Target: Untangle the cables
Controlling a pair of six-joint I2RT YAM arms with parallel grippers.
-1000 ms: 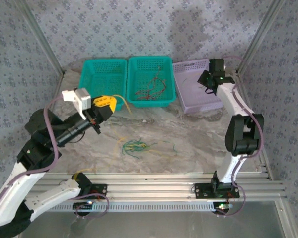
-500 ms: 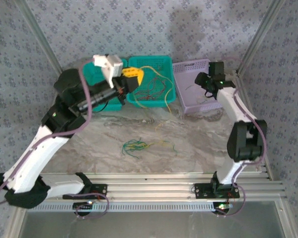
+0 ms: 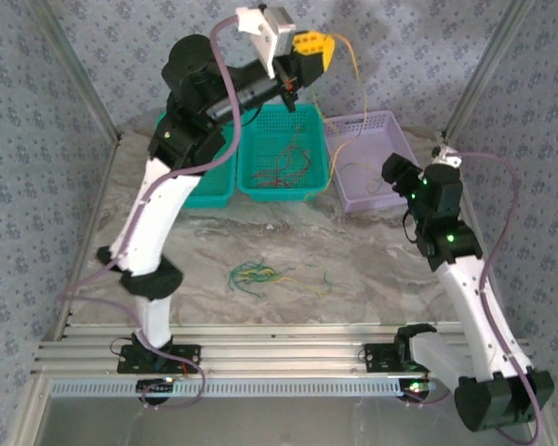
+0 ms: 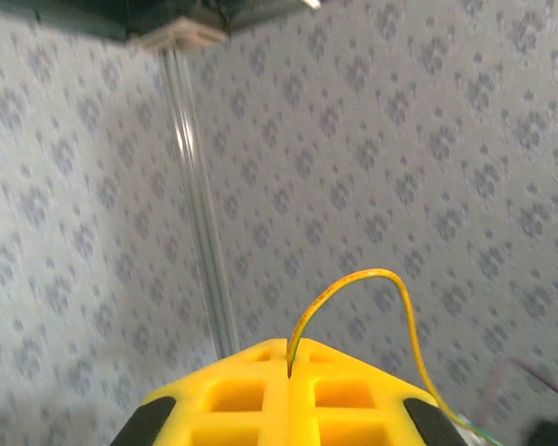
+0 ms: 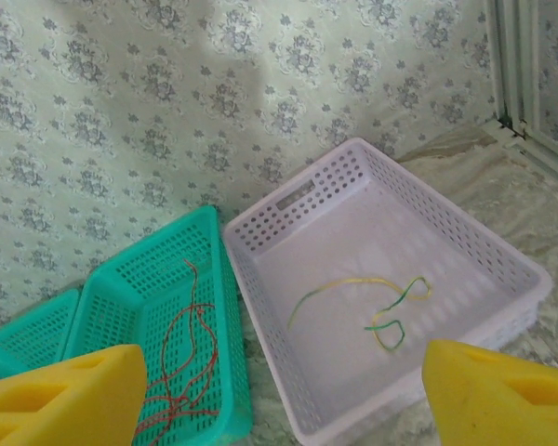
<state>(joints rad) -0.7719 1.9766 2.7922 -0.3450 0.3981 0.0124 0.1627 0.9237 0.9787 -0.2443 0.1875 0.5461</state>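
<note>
The left gripper (image 3: 314, 51) is held high against the far wall, its yellow fingers (image 4: 214, 400) pressed together on a yellow wire (image 4: 353, 276). The wire is looped up out of the closed jaws and is hung down in front of the line where the middle basket (image 3: 309, 116) meets the lilac basket (image 3: 391, 130). The rest of the cables (image 3: 254, 273), mostly green and yellow, are left in a small tangle on the marbled table (image 3: 353, 251), near the middle and well apart from both arms, with a few loose strands just to the right. Red wires (image 3: 281, 167) are seen lying in the middle basket, and a yellow-green wire (image 5: 391, 302) is seen on the floor of the lilac basket. The right gripper (image 3: 393, 172) is poised over the near right part of the lilac basket, its fingers (image 5: 65, 400) spread wide with nothing between them.
</note>
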